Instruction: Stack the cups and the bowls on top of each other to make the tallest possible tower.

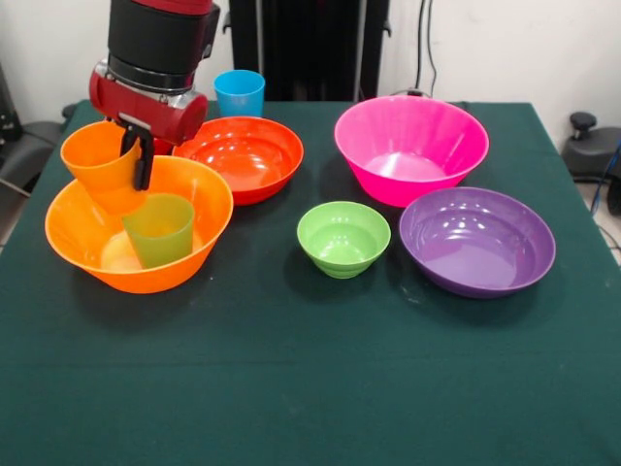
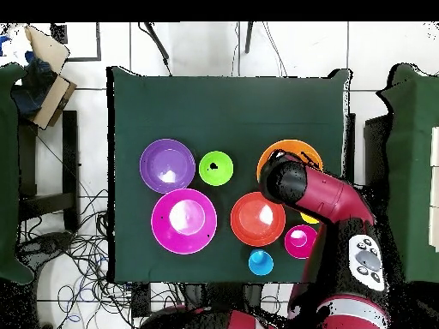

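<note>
Gripping the orange cup [image 1: 100, 167] by its rim, the tool [image 1: 142, 160] holds it tilted over the large orange bowl [image 1: 139, 236], where a green cup [image 1: 159, 229] stands upright. Five other bowls sit empty on the tabletop [image 1: 310, 369]: red-orange [image 1: 241, 155], pink [image 1: 411, 148], purple [image 1: 476, 240], light green [image 1: 343, 237], crimson [image 2: 300, 241]. One blue cup [image 1: 240, 93] stands behind the red-orange bowl.

Green-clothed table [image 1: 291, 388], floor cables [image 2: 77, 248]

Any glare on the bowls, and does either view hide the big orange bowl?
Front view: soft white highlights sit inside the pink bowl and purple bowl; the large orange bowl shows clearly, with the hand holding the orange cup. Overhead view: the arm covers most of that bowl.
</note>
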`<state>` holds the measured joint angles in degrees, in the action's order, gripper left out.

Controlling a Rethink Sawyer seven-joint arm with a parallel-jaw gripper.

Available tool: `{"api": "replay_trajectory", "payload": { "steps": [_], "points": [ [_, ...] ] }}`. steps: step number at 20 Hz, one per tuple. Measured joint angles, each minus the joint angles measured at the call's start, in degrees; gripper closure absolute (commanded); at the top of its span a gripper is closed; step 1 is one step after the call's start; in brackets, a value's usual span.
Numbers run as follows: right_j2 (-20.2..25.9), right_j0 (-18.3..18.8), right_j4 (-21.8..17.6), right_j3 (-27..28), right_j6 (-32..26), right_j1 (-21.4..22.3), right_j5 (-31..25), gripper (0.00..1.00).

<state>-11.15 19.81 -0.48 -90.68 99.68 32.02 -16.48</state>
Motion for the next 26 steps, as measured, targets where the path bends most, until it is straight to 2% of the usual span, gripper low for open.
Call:
{"api": "replay_trajectory", "payload": {
  "steps": [11, 26],
  "points": [
    [0.1, 1.4, -0.2, -1.2, 0.0, 0.6, 0.2, 1.0],
    [0.6, 5.0, -4.4, -5.4, 0.0, 3.1, 1.8, 1.0]
  ]
}}
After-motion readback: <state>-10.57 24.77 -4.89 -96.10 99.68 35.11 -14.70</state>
